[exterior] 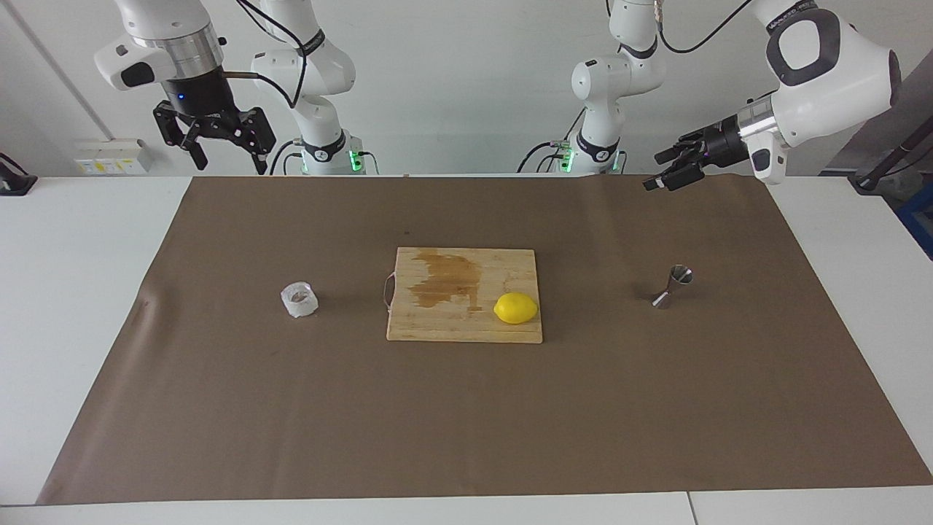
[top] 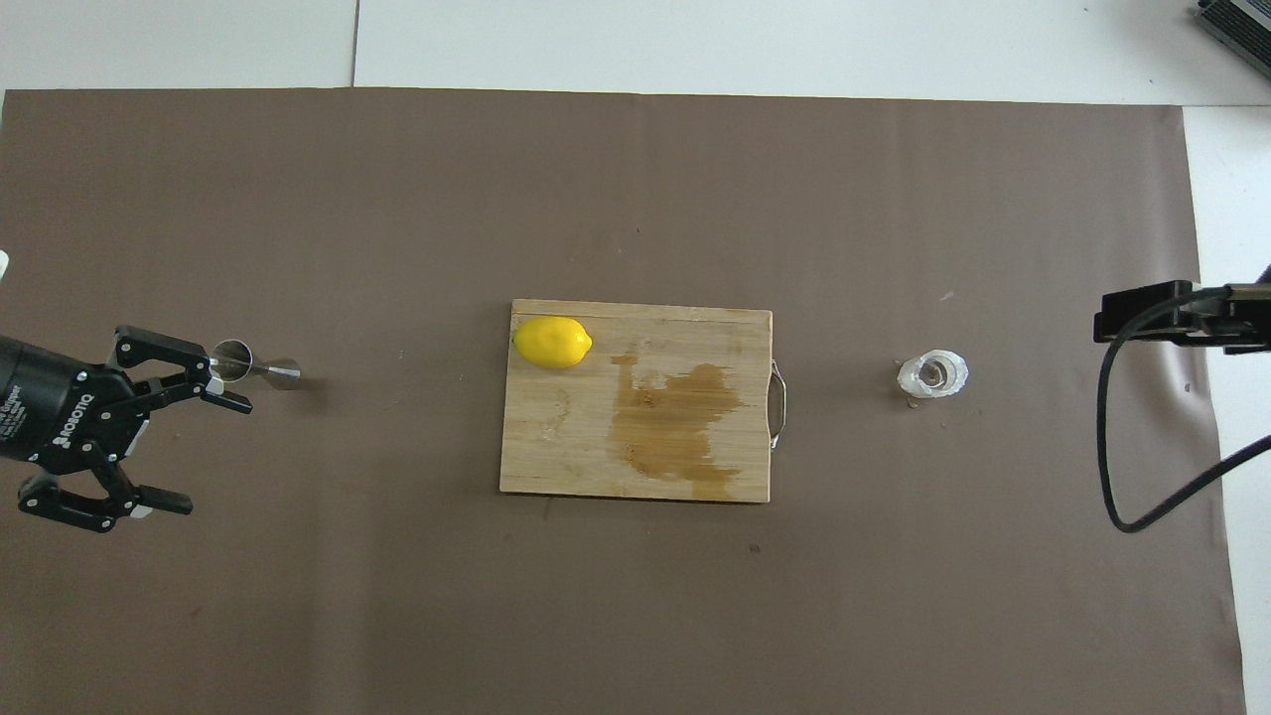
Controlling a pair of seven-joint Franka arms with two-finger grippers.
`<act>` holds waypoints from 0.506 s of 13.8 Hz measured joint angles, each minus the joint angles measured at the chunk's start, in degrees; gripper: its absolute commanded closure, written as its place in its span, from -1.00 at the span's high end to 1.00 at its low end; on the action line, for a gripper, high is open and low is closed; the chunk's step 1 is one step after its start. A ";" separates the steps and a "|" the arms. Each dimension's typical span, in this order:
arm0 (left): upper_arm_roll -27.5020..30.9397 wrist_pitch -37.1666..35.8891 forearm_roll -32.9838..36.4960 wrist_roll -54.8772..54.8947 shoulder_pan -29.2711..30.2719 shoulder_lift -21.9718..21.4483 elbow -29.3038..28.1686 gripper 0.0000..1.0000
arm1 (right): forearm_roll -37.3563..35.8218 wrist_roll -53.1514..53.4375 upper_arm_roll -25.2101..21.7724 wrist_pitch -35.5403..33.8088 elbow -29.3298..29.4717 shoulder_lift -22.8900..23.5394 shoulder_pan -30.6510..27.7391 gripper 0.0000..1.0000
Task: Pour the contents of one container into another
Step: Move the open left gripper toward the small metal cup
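White counter (exterior: pixel 87 306), smooth, flat; brown matte paper sheet (exterior: pixel 481 423) covers most of it, slight crease at the right arm's end. Rectangular wooden cutting board (exterior: pixel 437 321), pale grain with a dark wet-looking stain, thin metal loop handle on the edge toward the right arm's end, sits mid-sheet. Left tool (exterior: pixel 665 169) (top: pixel 174 447) up in the air, turned sideways, over the sheet at its own end; black fingers spread apart, holding nothing. Overhead view puts it at about 7 o'clock of the jigger. Right tool (exterior: pixel 222 149) hangs high over the sheet's edge at its own end, fingers apart, empty, arm waiting. Yellow lemon (exterior: pixel 515 308), oval, glossy, on the board's corner toward the left arm's end. Whitish crinkled translucent cup (exterior: pixel 299 300), squat, upright on the sheet, at 9 o'clock of the board in the facing view. Shiny steel jigger (exterior: pixel 672 286), hourglass shape, narrow waist, stands on the sheet at 3 o'clock of the board, well apart from the cup.
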 measured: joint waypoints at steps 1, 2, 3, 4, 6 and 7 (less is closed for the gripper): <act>0.00 0.52 -1.02 -1.25 0.43 0.42 -1.18 1.00 | 0.00 0.00 0.00 0.00 0.00 0.00 0.00 1.00; 0.03 0.95 -2.24 -2.27 0.81 1.16 -1.99 1.00 | 0.00 0.00 0.00 0.00 0.00 0.00 0.00 1.00; 0.05 1.35 -3.38 -3.47 1.09 2.16 -2.29 1.00 | 0.00 0.00 0.00 0.00 0.00 -0.01 0.00 1.00; 0.03 1.95 -4.43 -4.92 1.38 3.25 -2.29 1.00 | 0.00 0.00 0.00 0.00 0.00 -0.01 0.00 1.00; 0.03 4.20 -6.46 -7.12 2.03 5.26 -2.11 1.00 | 0.00 0.00 0.00 0.00 0.00 -0.01 0.00 1.00; 0.06 5.71 -7.57 -7.76 2.26 5.92 -1.96 1.00 | 0.00 0.00 0.00 0.00 0.00 -0.01 0.00 1.00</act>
